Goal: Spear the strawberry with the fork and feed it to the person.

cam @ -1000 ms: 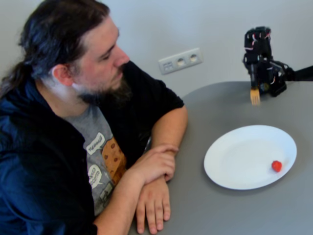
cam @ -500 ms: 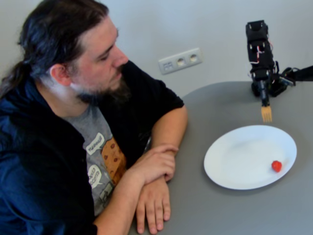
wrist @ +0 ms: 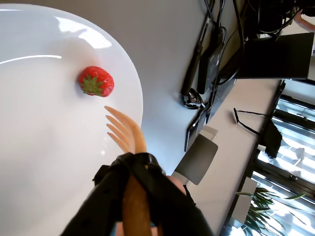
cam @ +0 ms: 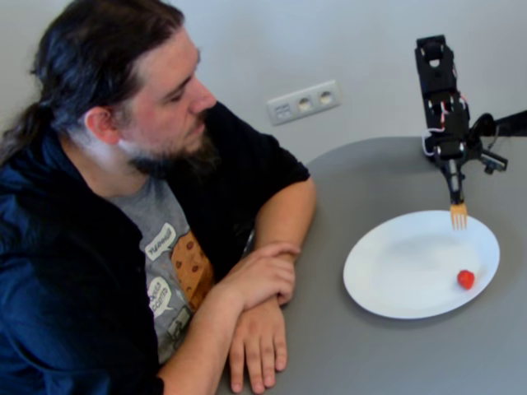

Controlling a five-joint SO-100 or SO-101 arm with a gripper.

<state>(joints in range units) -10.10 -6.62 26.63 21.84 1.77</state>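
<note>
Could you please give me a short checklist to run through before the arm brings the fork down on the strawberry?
1. Strawberry lies uncovered on the white plate, near its rim: ok.
2. Fork firmly seated in its black holder: ok.
3. Tines over the strawberry: not ok; in both views they are short of it, above bare plate.
4. Nothing stands between tines and fruit: ok.
5. Person has his hands folded on the table, off the plate: ok.
6. Tine height above the plate: cannot tell.

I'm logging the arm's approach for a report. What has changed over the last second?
The fork swung right and down in the fixed view, from above the bare table to just over the plate's far rim. Strawberry, plate and the person stayed put.
</note>
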